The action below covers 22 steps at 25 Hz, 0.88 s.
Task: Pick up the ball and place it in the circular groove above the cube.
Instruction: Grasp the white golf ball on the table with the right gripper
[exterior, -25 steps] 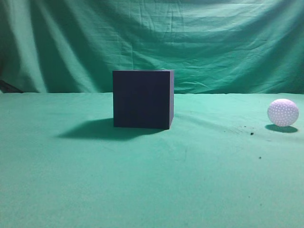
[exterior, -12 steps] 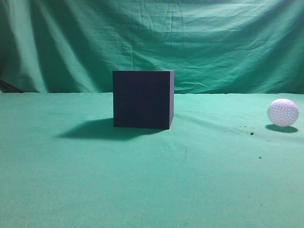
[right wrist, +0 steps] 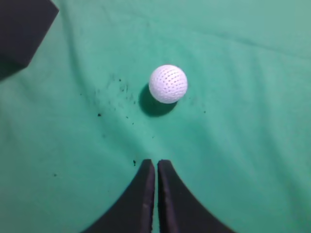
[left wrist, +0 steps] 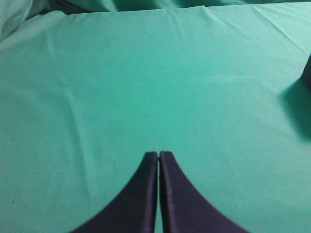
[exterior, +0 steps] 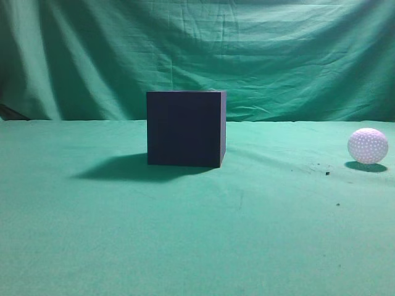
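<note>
Listing by size: green cloth, covering the table, lightly creased, with dark specks scattered near the ball. Cube, dark, standing mid-table; its top face and groove are not visible from this height. Ball, white, dimpled, resting on the cloth well apart to the cube's right and just ahead of the right gripper, whose fingers are pressed together. Left gripper, fingers likewise pressed together, hangs over bare cloth, the cube's edge at far right. Handling judgement: spread the right fingers fully, centre them on the ball, descend straight; a glancing touch would likely roll it away.
</note>
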Motion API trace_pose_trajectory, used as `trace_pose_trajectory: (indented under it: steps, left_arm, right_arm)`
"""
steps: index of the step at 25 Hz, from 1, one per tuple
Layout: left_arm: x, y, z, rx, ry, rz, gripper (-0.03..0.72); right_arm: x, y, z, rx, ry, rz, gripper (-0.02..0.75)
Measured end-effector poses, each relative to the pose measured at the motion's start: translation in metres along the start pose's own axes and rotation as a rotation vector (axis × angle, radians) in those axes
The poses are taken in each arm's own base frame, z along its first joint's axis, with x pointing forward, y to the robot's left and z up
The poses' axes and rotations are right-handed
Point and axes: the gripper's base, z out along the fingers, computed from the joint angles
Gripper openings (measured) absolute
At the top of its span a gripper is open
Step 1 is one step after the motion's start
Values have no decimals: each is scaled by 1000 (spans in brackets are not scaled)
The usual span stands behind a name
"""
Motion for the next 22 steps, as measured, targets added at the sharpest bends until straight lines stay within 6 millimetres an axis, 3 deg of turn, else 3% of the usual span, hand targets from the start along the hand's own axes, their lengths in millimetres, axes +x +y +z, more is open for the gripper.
trace_pose_trajectory:
  steps: [6, 10, 13, 16, 22]
  left_arm:
    - [0, 0, 0, 0, 0, 0, 0]
    - [0, 0, 0, 0, 0, 0, 0]
    - [0, 0, 0, 0, 0, 0, 0]
    - [0, 0, 0, 0, 0, 0, 0]
    - [0, 0, 0, 0, 0, 0, 0]
  right_arm:
    - [-28, 5, 39, 38, 160, -88, 0]
    - [-40, 2, 67, 46, 230, -99, 190]
    - [-44, 0, 91, 45, 290, -97, 428]
    - [-49, -1, 111, 46, 321, -80, 610]
    - [-58, -4, 139, 52, 320, -50, 631]
